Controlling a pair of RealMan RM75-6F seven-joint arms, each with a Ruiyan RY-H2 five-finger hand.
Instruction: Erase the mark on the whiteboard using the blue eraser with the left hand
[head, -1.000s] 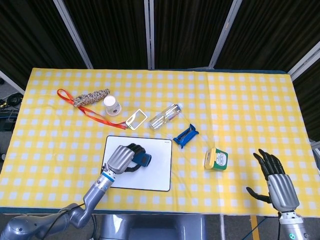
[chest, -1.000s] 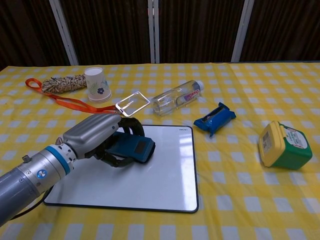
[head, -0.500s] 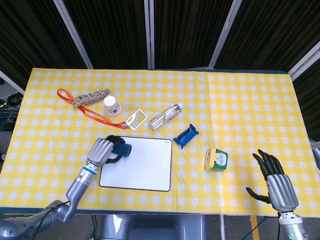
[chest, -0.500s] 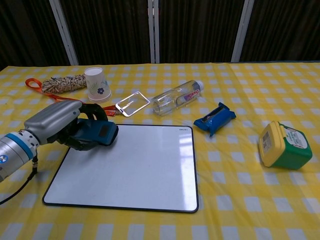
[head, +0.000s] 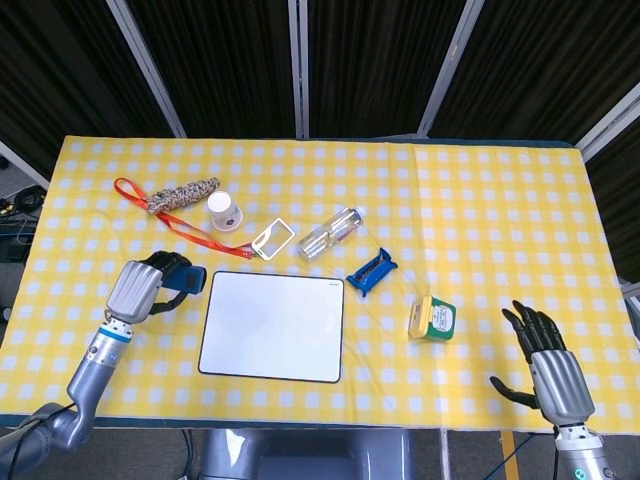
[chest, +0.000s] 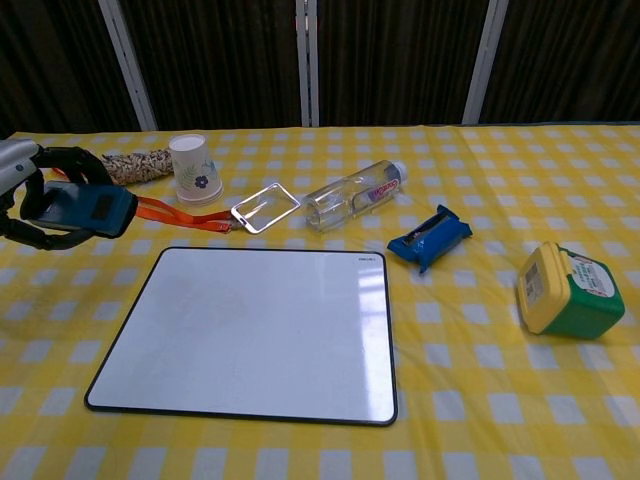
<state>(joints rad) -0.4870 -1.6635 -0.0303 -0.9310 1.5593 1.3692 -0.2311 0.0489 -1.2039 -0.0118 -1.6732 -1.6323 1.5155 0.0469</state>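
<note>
The left robot hand (head: 143, 289), grasping the blue eraser (chest: 78, 209), sits just off the whiteboard's (head: 272, 327) left edge, board apparently clean and lying rightward; the right robot hand (head: 553, 372), far off, is released.

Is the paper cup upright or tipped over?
Upside down. The paper cup stands on its wider rim on the tablecloth, narrow closed base on top, beside the orange lanyard.

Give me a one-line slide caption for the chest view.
Left robot hand holds the blue eraser beside a clean whiteboard on the yellow checked table.
</note>
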